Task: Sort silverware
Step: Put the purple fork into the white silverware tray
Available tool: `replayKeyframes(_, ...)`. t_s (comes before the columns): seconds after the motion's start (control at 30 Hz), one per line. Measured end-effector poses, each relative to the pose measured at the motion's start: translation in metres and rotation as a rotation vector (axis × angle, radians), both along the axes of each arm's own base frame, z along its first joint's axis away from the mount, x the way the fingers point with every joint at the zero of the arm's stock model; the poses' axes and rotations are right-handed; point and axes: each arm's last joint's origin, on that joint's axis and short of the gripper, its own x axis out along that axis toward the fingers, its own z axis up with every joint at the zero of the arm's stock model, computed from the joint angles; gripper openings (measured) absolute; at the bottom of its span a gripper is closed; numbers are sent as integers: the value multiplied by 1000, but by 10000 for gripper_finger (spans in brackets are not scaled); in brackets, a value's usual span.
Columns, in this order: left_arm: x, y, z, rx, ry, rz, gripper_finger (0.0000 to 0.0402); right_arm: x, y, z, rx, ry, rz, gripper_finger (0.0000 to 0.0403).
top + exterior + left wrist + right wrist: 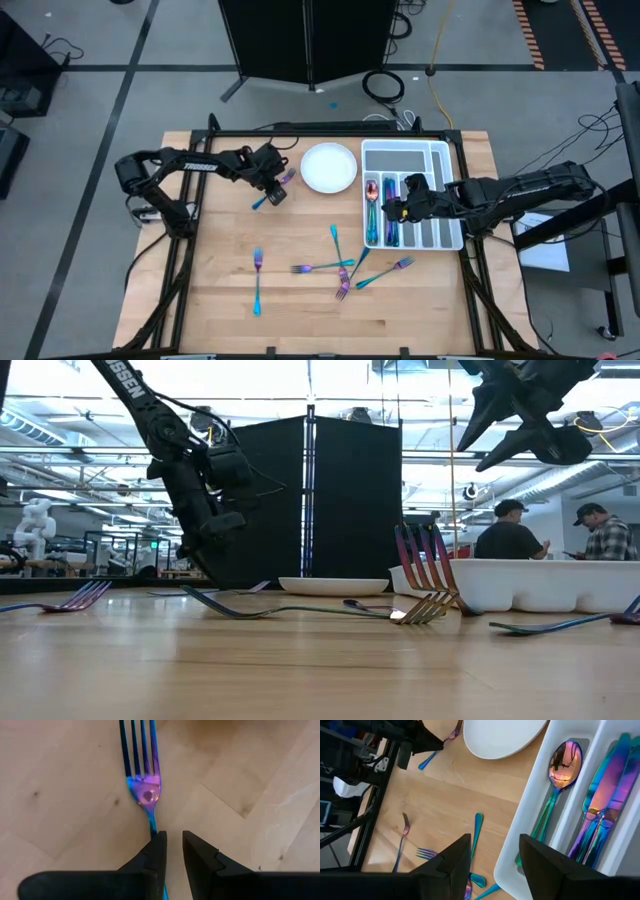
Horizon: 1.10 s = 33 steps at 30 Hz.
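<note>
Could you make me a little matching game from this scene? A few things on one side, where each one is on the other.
Things:
1. spoon
2. white plate
3. left gripper
4. right gripper

Places:
A. over the cutlery tray
B. lying in a tray compartment
C. over a fork to the left of the plate
D. on the table, between the left gripper and the tray

Pairs: 1-B, 2-D, 3-C, 4-A
</note>
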Motion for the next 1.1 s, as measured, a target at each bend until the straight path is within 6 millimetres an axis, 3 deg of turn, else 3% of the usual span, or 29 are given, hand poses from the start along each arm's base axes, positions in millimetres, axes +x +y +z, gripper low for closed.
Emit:
replayKeyframes(0.27, 1, -5, 16, -141, -84, -46, 63, 0, 0, 0, -15, 7, 19, 160)
replayKeyframes(0.5, 2, 1, 24, 12, -37, 7, 66, 0, 0, -1, -16, 15, 19, 160)
replayKeyframes(0.83, 4, 4, 10, 13, 15, -11, 152, 0, 1, -1, 0, 15, 32, 160)
replayKeyframes(1.1, 9, 8, -10, 18, 79, 4, 161, 0, 1, -1, 4, 12, 29, 160)
